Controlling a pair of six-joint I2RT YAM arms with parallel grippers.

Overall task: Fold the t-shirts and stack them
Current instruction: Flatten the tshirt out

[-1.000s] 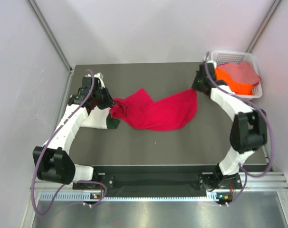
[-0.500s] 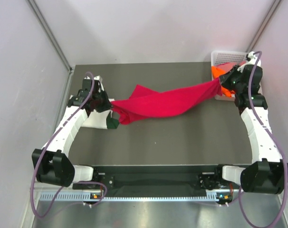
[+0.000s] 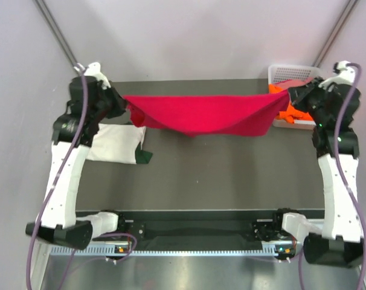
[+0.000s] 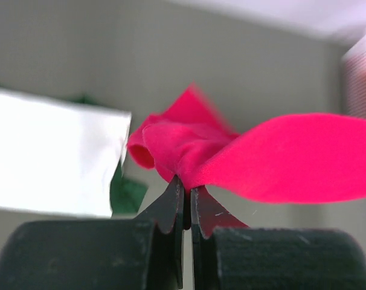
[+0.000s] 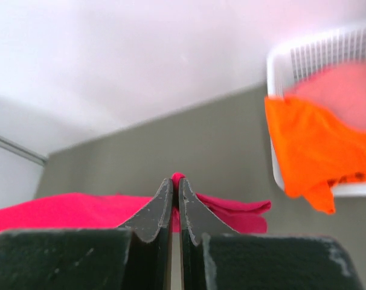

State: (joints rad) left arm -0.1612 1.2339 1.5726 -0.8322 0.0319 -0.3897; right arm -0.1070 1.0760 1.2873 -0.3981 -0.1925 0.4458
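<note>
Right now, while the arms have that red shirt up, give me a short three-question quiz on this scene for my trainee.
1. True or false: the left gripper and right gripper are both shut on the crimson t-shirt.
2. What is in the white lattice basket? A: an orange t-shirt and a pink t-shirt. B: blue towels. C: nothing.
3. Which pale garment lies flat on the table?

Key:
1. True.
2. A.
3. The cream-white t-shirt.

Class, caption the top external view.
Left gripper and right gripper hold a crimson-red cotton t-shirt stretched above the dark table.
</note>
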